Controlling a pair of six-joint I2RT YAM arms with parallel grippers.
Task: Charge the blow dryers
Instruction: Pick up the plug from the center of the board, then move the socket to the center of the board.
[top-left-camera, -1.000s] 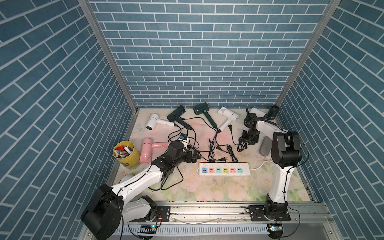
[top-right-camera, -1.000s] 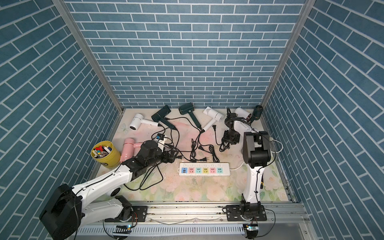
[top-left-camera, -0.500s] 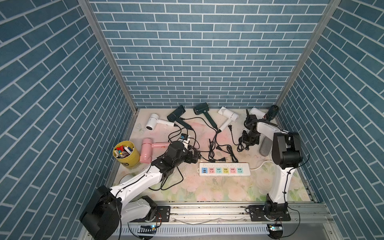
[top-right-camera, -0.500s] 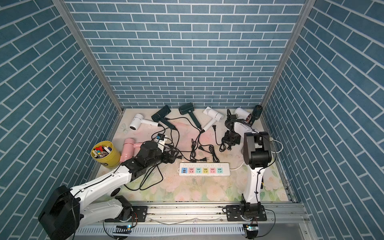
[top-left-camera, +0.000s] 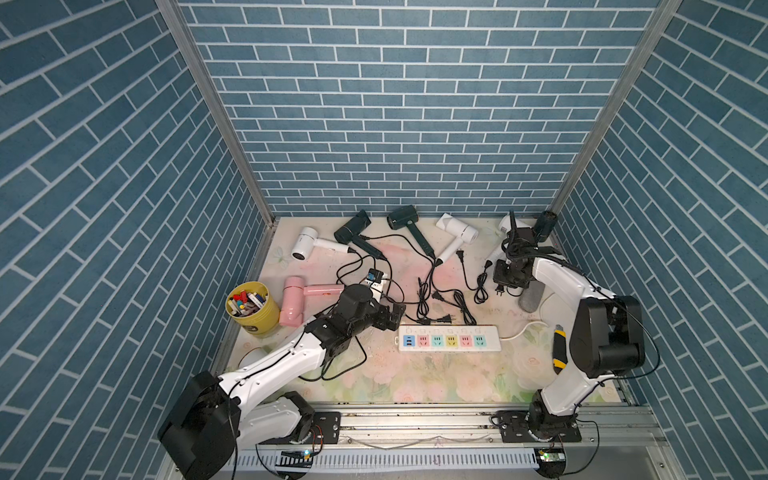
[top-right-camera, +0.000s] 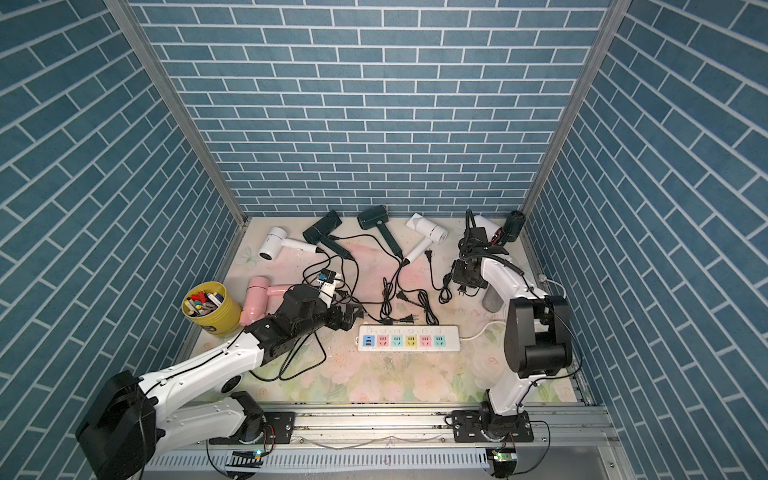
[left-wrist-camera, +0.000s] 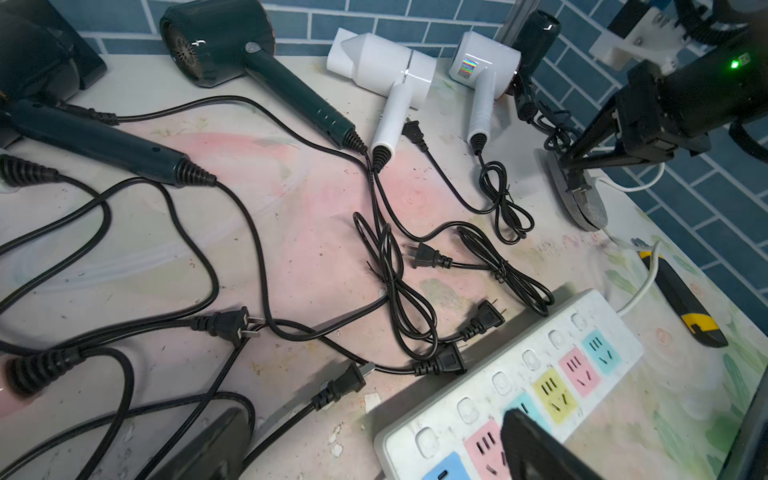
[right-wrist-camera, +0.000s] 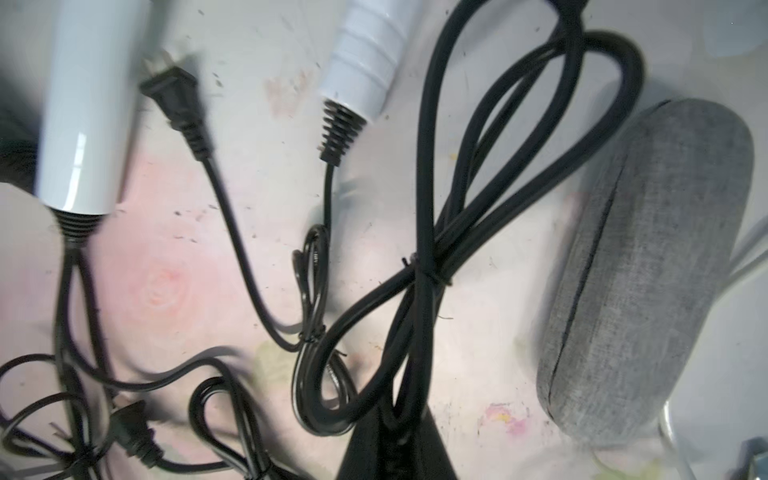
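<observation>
**On the flowered bench, seven dryers and their loose plugs**

Along the back wall of the bench (top-left-camera: 415, 382) lie most of the blow dryers (top-left-camera: 402, 218): a white one at the far left, two dark ones, two white ones, and a dark one in the far right corner. A pink one lies nearer the front on the left, just beside a yellow cup (top-left-camera: 251, 320) of pens. Their black cords trail forward, and several plugs (left-wrist-camera: 432, 259) lie loose just beside the white power strip (top-left-camera: 449, 338), which sits mid-bench with its coloured sockets facing up.

From where I stand, the left fingers (left-wrist-camera: 536, 449) are spread wide, low over the strip's blue end. The right fingers (right-wrist-camera: 395, 457) are pressed together on a black plug (top-left-camera: 501, 291) at the end of a tied cord bundle, just beside the grey fuzzy roll (top-left-camera: 532, 297). Which dryer that cord belongs to I cannot tell. A yellow-and-black utility knife (top-left-camera: 559, 353) lies near the right arm.
</observation>
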